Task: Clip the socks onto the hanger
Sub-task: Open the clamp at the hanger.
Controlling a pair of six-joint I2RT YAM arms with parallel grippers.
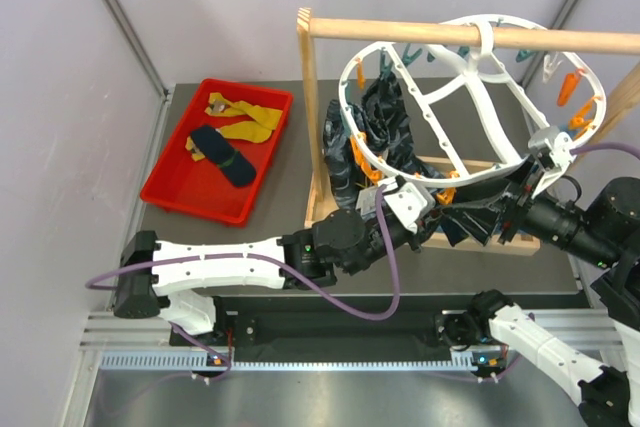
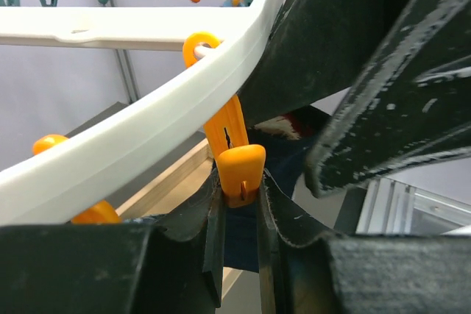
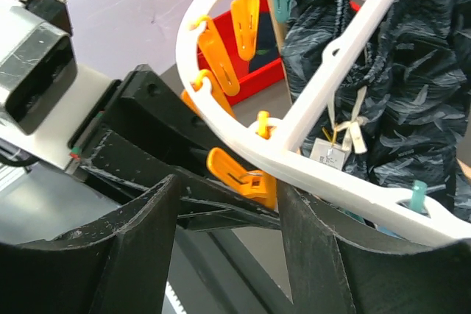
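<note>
The socks lie in a red tray (image 1: 180,197) at the left: a mustard-yellow pair (image 1: 245,117) and a navy one (image 1: 222,155). The white oval hanger (image 1: 440,97) hangs tilted from a wooden rod. On its near rim my left gripper (image 1: 432,202) is shut on the tail of an orange peg (image 2: 241,170), a pad pressed to each side, just below the hanger's rim (image 2: 147,134). My right gripper (image 3: 228,185) stands open under the same rim (image 3: 346,182). An orange peg (image 3: 239,178) and the left gripper's black fingers lie across its gap.
A large dark patterned cloth (image 1: 375,132) hangs from the hanger's far side. The wooden rod (image 1: 400,32) and post (image 1: 310,117) stand on a wooden base. More orange pegs (image 3: 221,53) line the rim, teal ones (image 1: 420,55) the back.
</note>
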